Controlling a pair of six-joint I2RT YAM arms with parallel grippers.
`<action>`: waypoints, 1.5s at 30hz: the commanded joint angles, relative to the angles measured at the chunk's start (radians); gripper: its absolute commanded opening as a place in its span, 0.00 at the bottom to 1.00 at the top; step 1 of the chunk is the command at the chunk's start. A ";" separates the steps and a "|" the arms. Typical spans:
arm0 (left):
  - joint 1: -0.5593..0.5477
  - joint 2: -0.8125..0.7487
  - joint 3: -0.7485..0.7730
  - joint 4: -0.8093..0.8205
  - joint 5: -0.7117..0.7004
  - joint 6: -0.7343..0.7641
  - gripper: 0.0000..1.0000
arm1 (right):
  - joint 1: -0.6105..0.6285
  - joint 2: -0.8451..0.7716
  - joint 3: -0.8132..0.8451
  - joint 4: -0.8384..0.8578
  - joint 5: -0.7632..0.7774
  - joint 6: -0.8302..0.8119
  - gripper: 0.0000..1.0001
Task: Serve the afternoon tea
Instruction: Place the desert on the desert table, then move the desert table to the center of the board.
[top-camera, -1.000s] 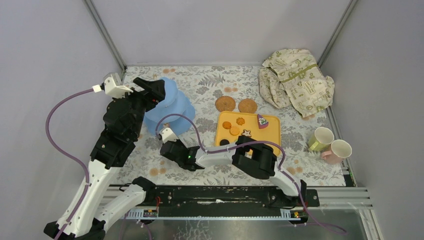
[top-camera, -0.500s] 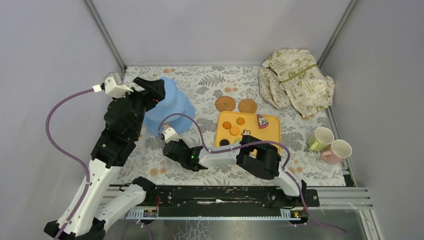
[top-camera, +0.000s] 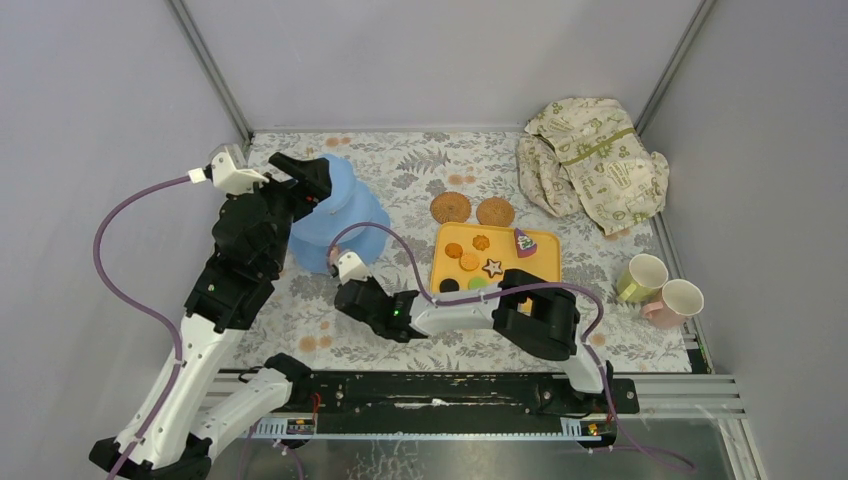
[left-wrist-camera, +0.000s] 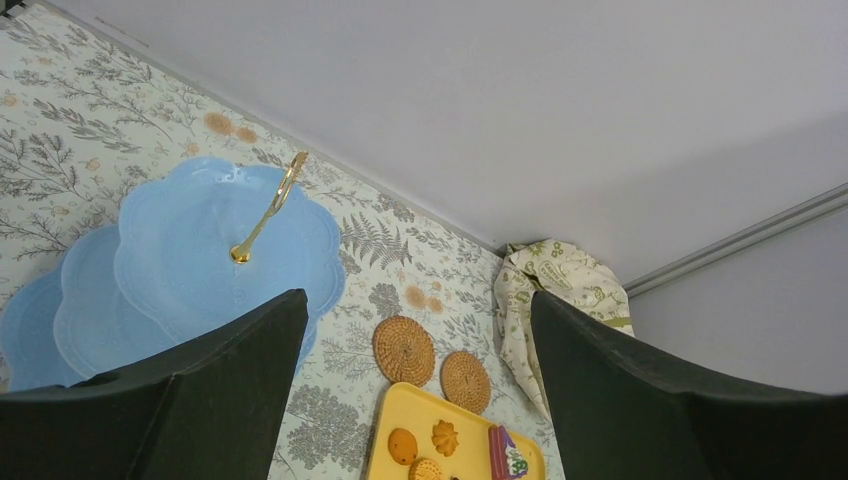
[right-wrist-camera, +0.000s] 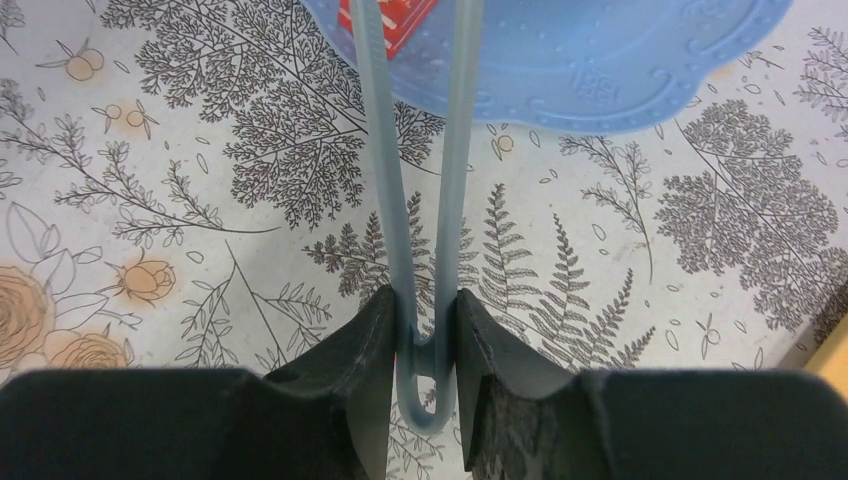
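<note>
The right wrist view shows the right hand (right-wrist-camera: 420, 330) clenched on the bend of a pair of pale blue tongs (right-wrist-camera: 378, 150). Their two arms reach forward over the scalloped rim of the light-blue three-tier stand (right-wrist-camera: 600, 60). A red toy pastry (right-wrist-camera: 400, 25) shows between the arms over the lowest tier. The tips are cut off by the frame, so it is unclear whether the pastry is pinched or already resting.

From overhead, the stand sits at the back left of the floral bench (top-camera: 420, 170). The left hand (top-camera: 303, 178) hovers over its upper tiers, fingers spread wide and holding nothing. More biscuits (top-camera: 470, 260) lie on the yellow tray (top-camera: 545, 245). Two woven coasters (top-camera: 451, 207) sit just behind the tray, and two cups (top-camera: 643, 275) stand near the right edge, well apart from the coasters.

The likeliest risks from here:

- **Pastry rolling off:** it is close to the tier's rim, so a release that comes too soon or at a tilt could send it onto the bench.
- **Tongs twisting:** the hand grips only the bend, so the long arms could turn in the grip and flick the pastry sideways.
- **Stand shifting:** a tong arm could catch the raised rim while pulling back and drag the stand.
- **Handle bumped:** the left hand is near the stand's thin gold handle (left-wrist-camera: 268, 205), and a careless descent could bump it.
</note>
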 joint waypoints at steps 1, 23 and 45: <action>0.011 0.002 0.018 0.033 -0.025 0.005 0.90 | 0.005 -0.112 -0.020 -0.027 -0.013 0.046 0.19; 0.011 0.041 -0.044 -0.057 0.006 -0.052 0.91 | -0.054 -0.643 -0.352 -0.363 0.059 0.337 0.20; 0.320 0.045 -0.158 -0.100 0.249 -0.406 0.86 | -0.171 -1.027 -0.606 -0.500 0.074 0.413 0.21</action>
